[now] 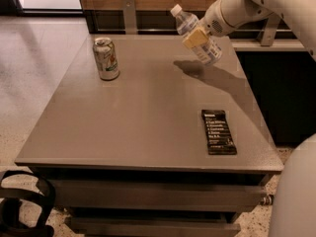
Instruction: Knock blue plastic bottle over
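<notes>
The blue plastic bottle, clear with a white cap, leans steeply with its cap up and to the left, over the far right part of the grey table. Its base is close to the tabletop and its shadow lies just below it. My gripper comes in from the upper right on the white arm. A beige finger lies across the bottle's middle, and the gripper is closed around the bottle.
A silver-green soda can stands upright at the table's far left. A black snack bar lies flat near the right front. A dark counter is right of the table, and a black looped object is on the floor at lower left.
</notes>
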Robot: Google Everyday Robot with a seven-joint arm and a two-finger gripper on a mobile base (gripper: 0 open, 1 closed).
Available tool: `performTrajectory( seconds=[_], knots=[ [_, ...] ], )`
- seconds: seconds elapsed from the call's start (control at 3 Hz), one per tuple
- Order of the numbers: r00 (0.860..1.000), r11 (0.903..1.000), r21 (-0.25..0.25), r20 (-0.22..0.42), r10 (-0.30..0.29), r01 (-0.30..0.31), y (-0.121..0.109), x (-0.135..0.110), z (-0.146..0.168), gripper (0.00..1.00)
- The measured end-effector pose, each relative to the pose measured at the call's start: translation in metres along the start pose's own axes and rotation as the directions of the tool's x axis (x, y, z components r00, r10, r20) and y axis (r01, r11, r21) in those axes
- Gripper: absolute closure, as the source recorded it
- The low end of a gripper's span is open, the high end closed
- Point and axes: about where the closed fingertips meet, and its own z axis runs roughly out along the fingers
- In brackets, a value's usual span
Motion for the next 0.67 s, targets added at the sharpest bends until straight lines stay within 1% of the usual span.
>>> performTrajectory(
  seconds=[0.33,0.67],
  knots=[
    [0.998,0.9994,-0.025,-0.061,-0.025,0.024,0.006,0.006,0.015,1.00],
    [0.995,0.9956,-0.088,-0.093,-0.038,0.030,0.020,0.012,0.041,1.00]
  ],
)
